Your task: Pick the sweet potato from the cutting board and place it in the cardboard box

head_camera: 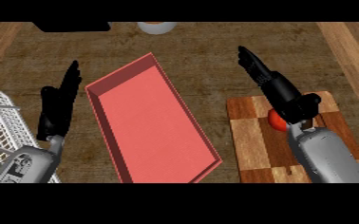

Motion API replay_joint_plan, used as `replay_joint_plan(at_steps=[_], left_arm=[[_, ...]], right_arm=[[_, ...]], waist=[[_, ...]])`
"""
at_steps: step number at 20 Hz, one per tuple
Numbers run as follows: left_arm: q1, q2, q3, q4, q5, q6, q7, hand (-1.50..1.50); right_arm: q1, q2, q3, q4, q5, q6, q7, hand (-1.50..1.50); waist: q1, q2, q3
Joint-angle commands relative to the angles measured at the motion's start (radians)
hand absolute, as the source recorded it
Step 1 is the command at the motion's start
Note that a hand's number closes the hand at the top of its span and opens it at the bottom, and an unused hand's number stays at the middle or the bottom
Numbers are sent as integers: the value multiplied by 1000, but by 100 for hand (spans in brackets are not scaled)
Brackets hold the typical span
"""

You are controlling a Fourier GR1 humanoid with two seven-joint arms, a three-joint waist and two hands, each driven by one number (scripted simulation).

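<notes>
Sweet potato (pixel 276 120) lies on the near-right cutting board (pixel 249 137), mostly hidden under the right hand (pixel 280 89), whose straight fingers hold nothing. It probably handles firm and rollable; grasp its middle. Left hand (pixel 60 102) rests open. Box (pixel 151 123) sits left.

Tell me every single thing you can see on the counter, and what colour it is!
Shallow red rectangular box: one, red, middle of the wooden counter.
Checkered wooden cutting board: one, light and dark brown squares, lower right.
Orange-red sweet potato: one, on the cutting board, mostly hidden under the right arm.
White wire rack: one, white, left edge.
Black object: one, top left, cut off.
Pale round object: one, top middle, cut off.
Left hand: black, open, fingers up, resting at left.
Right hand: black, fingers straight, above the cutting board.
</notes>
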Motion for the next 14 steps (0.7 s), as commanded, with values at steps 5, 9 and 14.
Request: replay_joint_plan(at_steps=[5,9,14], left_arm=[[34,52,4,-3,-46,-47,-72,0],[64,6,-25,17,-50,-25,-72,0],[155,1,-19,-34,-39,-49,-145,0]], right_arm=[[-67,-135,-178,139,284,-321,-14,-150],[18,-284,-242,268,520,-560,122,150],[139,-101,-229,252,636,-871,43,-150]], waist=[[46,-31,1],[2,-24,-4],[31,-34,3]])
